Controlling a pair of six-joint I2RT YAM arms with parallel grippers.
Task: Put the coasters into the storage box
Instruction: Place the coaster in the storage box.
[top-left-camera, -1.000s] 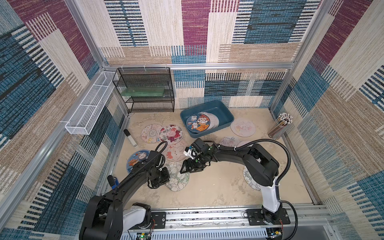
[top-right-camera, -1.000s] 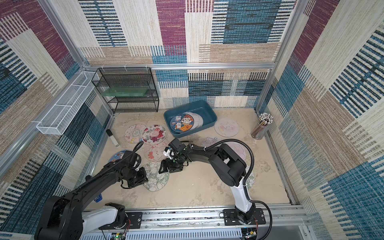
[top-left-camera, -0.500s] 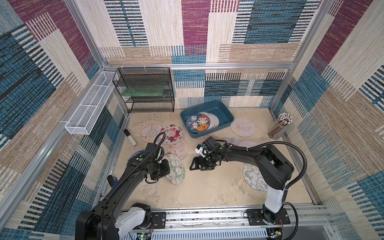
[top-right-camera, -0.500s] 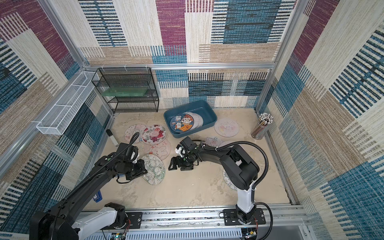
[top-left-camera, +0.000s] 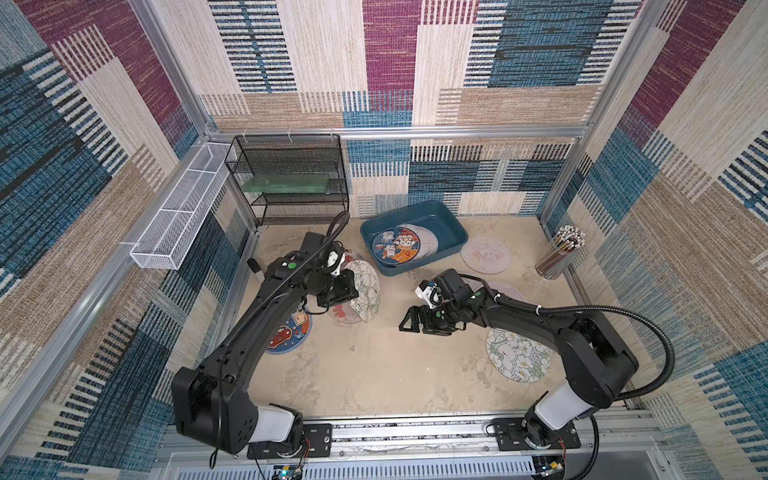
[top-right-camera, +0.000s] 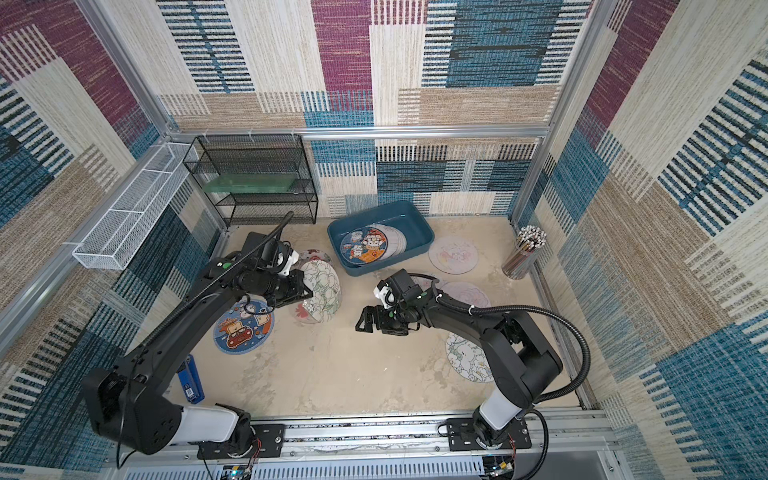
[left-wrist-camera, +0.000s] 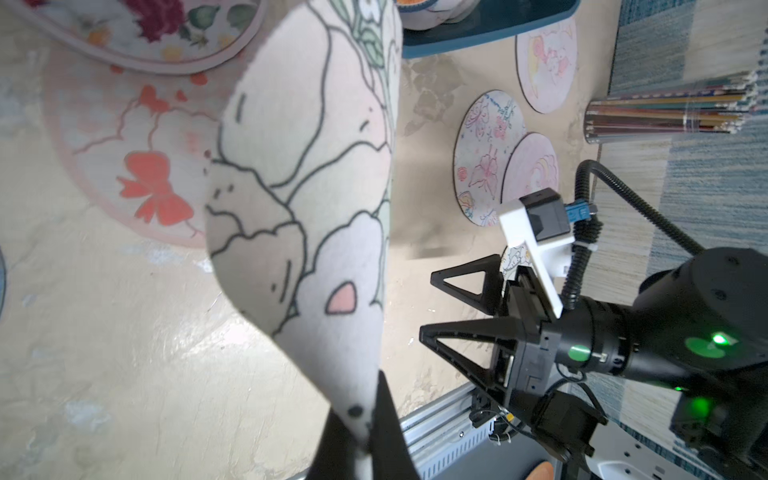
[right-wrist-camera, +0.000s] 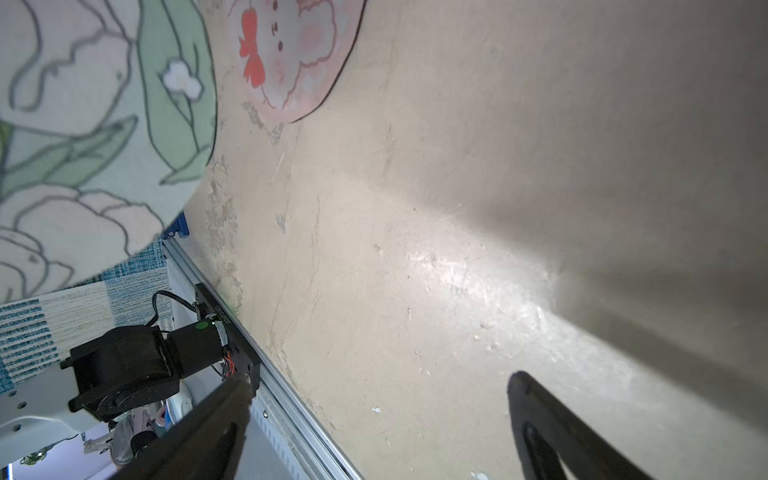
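The left gripper (left-wrist-camera: 363, 432) is pinching a green floral coaster (left-wrist-camera: 307, 187) by its rim. It holds the coaster raised and nearly on edge above the table (top-left-camera: 374, 374), near the box (top-left-camera: 446, 232), which already holds a few. The step in hand looks like the carry to the box. Next, I judge, the arm must bring the coaster over the near rim, lay it flatter, then let go. The right gripper (top-left-camera: 409, 322) hangs low over bare table, jaws spread and empty. More coasters (top-left-camera: 517, 357) lie loose around it.
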